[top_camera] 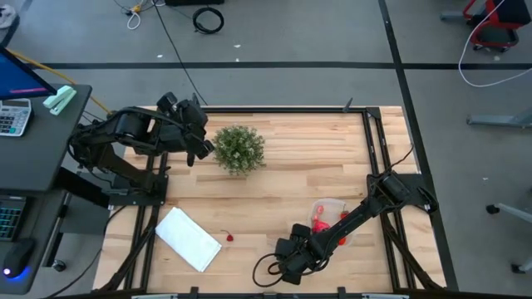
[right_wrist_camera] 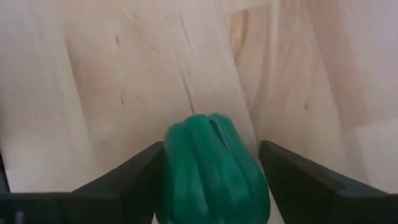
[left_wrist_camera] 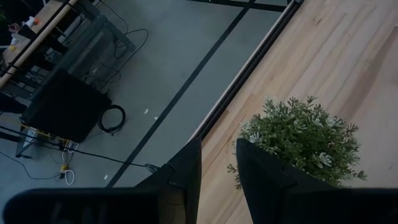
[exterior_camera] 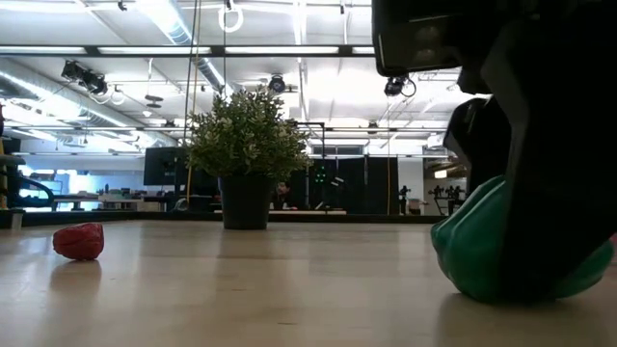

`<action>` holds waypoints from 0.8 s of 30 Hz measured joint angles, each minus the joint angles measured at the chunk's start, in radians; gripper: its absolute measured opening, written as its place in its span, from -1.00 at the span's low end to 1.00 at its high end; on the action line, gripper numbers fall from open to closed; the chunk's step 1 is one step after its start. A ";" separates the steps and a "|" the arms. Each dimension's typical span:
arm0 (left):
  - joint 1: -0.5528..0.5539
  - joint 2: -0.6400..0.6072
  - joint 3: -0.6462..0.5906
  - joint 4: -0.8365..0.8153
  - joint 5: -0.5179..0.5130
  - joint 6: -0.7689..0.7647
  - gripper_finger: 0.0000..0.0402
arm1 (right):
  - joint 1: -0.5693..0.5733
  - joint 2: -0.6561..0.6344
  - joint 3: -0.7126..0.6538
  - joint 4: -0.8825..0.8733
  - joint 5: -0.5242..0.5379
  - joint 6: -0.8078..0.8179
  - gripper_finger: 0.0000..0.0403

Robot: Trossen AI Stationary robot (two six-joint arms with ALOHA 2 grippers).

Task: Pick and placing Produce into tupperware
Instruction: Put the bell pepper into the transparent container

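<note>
My right gripper [right_wrist_camera: 211, 146] is low over the table's near edge [top_camera: 287, 259], open, with one finger on each side of a green toy pepper [right_wrist_camera: 211, 171]. The pepper rests on the wood [exterior_camera: 482, 253]; in the high view the gripper hides it. A small red piece [top_camera: 228, 237] lies on the table to its left [exterior_camera: 79, 241]. The clear tupperware [top_camera: 331, 218] holds red and pink pieces and sits under the right forearm. My left gripper [left_wrist_camera: 219, 155] hovers by the bushy plant [top_camera: 239, 149], slightly open and empty. My right gripper stands astride the green pepper's body [right_wrist_camera: 171, 168], coming from above. One finger [right_wrist_camera: 140, 177] lies right at the pepper's side, the other [right_wrist_camera: 292, 180] close by. I cannot tell whether either touches it. The pepper sits on the table.
A flat white rectangle [top_camera: 188, 239] lies at the near left. The potted plant [exterior_camera: 248, 145] stands at the table's far middle. A dark cable [top_camera: 264, 267] loops near the right gripper. Bare wood lies between the plant and the near edge.
</note>
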 joint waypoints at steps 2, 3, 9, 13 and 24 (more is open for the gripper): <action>0.000 0.000 0.000 0.000 0.000 0.000 -0.47 | 0.001 -0.001 0.000 -0.010 -0.001 0.025 0.33; 0.000 0.000 0.000 0.000 0.000 0.000 -0.47 | 0.001 -0.001 0.000 -0.010 -0.002 0.041 0.31; 0.000 0.000 0.000 0.000 0.000 0.000 -0.47 | 0.003 -0.007 0.000 -0.015 -0.009 0.113 0.12; 0.000 0.000 0.000 0.000 0.000 -0.001 -0.47 | 0.004 -0.034 -0.003 -0.030 -0.028 0.117 0.07; 0.000 0.000 0.000 0.000 0.000 -0.001 -0.47 | 0.003 -0.220 -0.001 -0.213 0.108 0.149 0.13</action>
